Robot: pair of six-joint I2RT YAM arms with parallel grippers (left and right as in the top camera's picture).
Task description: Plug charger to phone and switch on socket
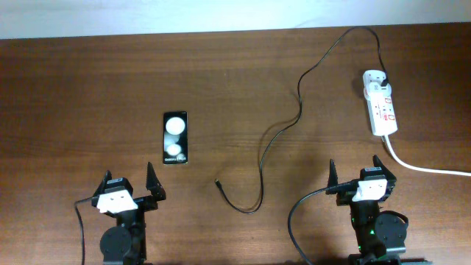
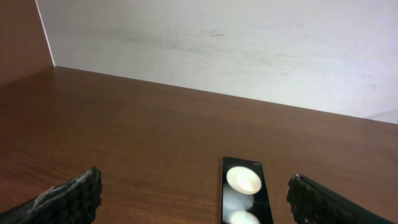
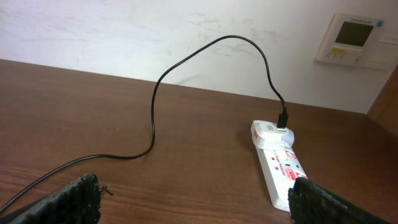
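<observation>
While nothing's gripped yet, my left hand [image 1: 130, 177] and right hand [image 1: 355, 168] sit at the near counter [image 1: 88, 96] edge, both spread wide and empty: left faces the phone [image 1: 175, 138], right faces the socket [image 1: 381, 103], and the loose charger tip [image 1: 218, 182] lies between, probably reachable by either.

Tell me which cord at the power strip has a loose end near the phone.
The thin black charger, whose tip lies free; the thick white cord runs out of view.

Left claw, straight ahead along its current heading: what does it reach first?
Probably the phone: it lies flat on the table just ahead, between the fingers of the open left claw, right of centre. Height is unclear, so the claw might pass over it.
</observation>
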